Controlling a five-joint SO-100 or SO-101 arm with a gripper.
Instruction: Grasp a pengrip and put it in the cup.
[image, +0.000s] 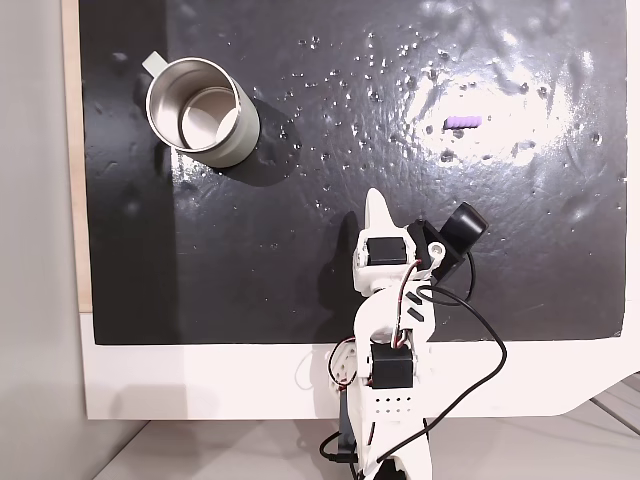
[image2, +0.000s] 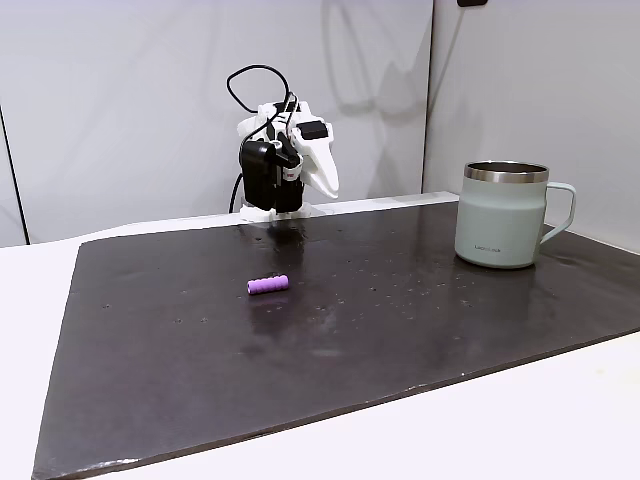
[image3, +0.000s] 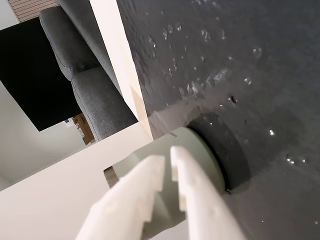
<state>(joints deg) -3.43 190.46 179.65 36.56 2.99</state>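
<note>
Sitting at the upper left of a fixed view, from above: the cup (image: 203, 111), upright and holding nothing but its pale inside. Lying at the upper right of that same view, well apart from the cup, in a patch of glare on the dark mat (image: 300, 280): the pengrip (image: 464, 121), loose and untouched. Folding back at the lower middle: the arm, with the gripper (image: 377, 205) pointing up the frame, carrying nothing, fingers nearly together with only a thin slit showing in the wrist view (image3: 166, 161). Judging the task as not yet begun: reaching, grasping, carrying and dropping all still remaining. Blurring among pale glare spots: the pengrip's outline from above, though reading clearly in another fixed view (image2: 268, 285), left of centre. Cutting off in the wrist view: most of the cup (image3: 200, 150), behind the fingers
</note>
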